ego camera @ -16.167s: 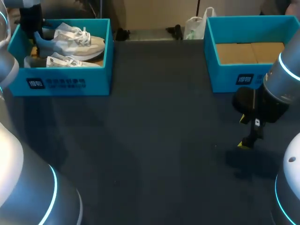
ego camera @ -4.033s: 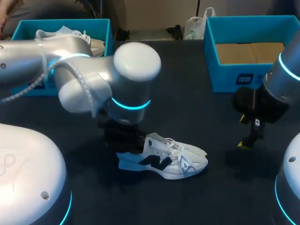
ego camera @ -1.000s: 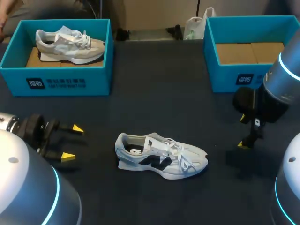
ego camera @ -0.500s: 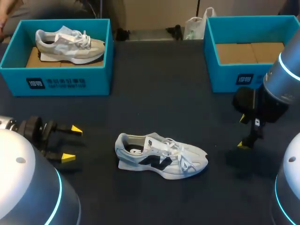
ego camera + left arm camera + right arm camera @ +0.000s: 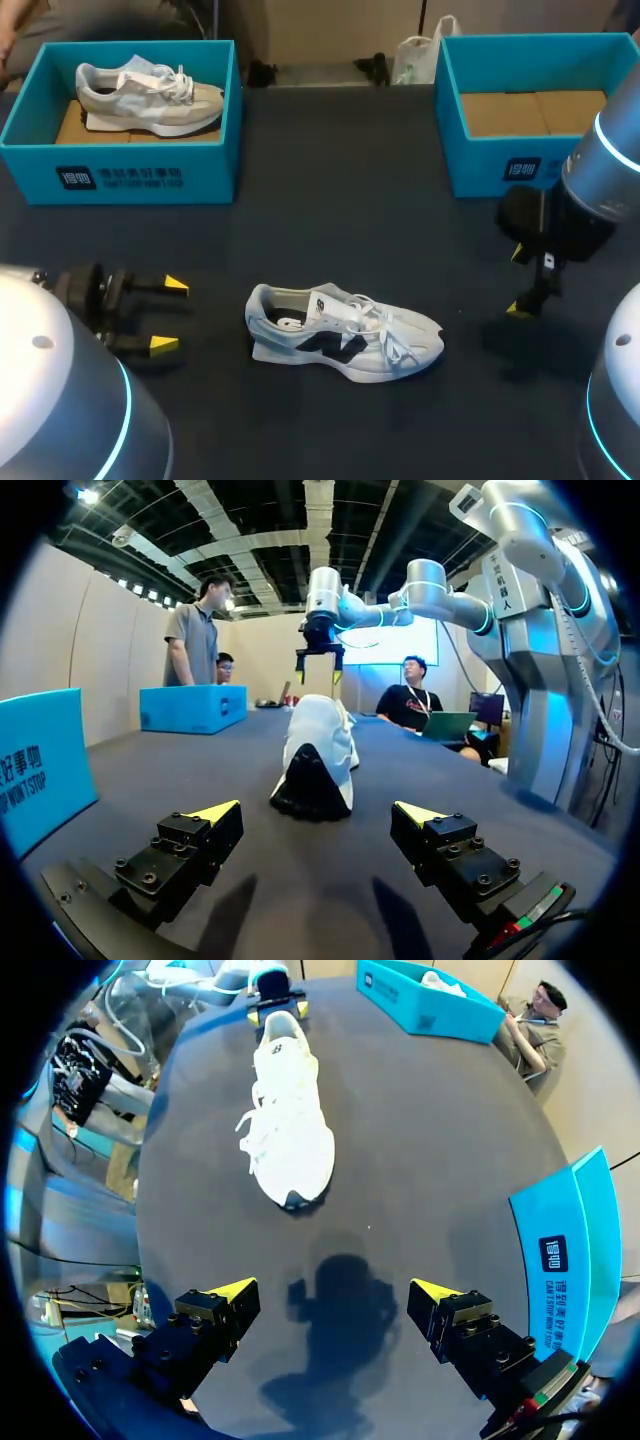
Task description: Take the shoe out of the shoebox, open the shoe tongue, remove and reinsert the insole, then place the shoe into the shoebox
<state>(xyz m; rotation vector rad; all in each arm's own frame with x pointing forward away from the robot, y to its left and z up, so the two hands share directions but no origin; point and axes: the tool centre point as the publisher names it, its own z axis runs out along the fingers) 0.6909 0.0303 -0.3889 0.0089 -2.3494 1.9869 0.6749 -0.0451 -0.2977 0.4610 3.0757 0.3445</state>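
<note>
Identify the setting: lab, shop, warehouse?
Likely a robot manipulation test bench: left arm and right arm at a dark table, a loose sneaker, plus a teal left shoebox and right shoebox.

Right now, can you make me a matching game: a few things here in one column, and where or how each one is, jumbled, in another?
1. dark-marked shoe
2. pale shoe
3. left claw
4. right shoebox

A. inside the left shoebox
B. open, pointing at a shoe's heel
C. brown floor showing, no shoe seen
D. lying on the table, in the middle

Pairs: 1-D, 2-A, 3-B, 4-C.
</note>
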